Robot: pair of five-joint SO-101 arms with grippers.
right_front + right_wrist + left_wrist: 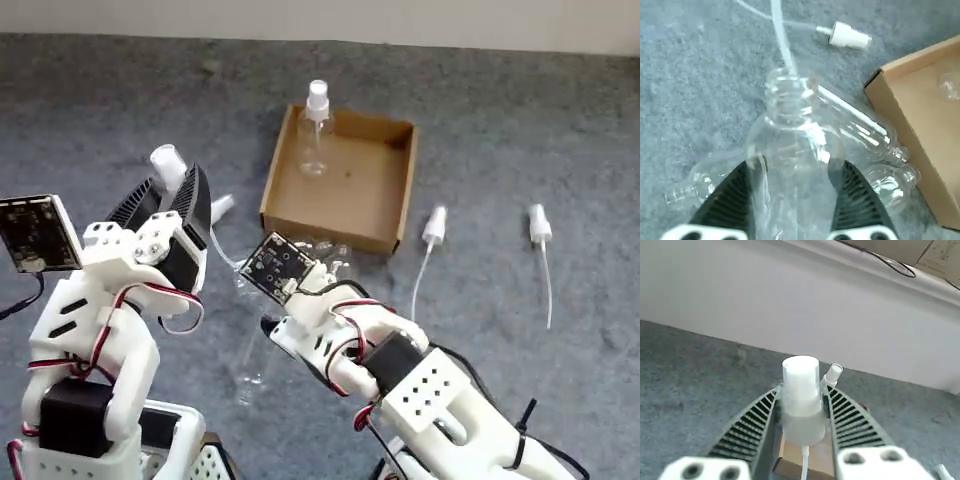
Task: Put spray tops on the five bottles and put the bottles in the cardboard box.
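The left pincer (801,395) is closed snugly on a white plastic spray top (800,375), ribbed black fingers (760,420) pressing both its sides. Its thin dip tube (780,30) meets the open threaded neck of a clear bottle (792,130), which the right pincer (796,170) clamps around the body. Two bare bottles (885,142) lie touching each other beside the cardboard box (385,240). The box holds one capped bottle (315,135) in its far left corner. Right of the box, two loose spray tops (435,225) lie apart on the grey, carpet-like surface (520,120).
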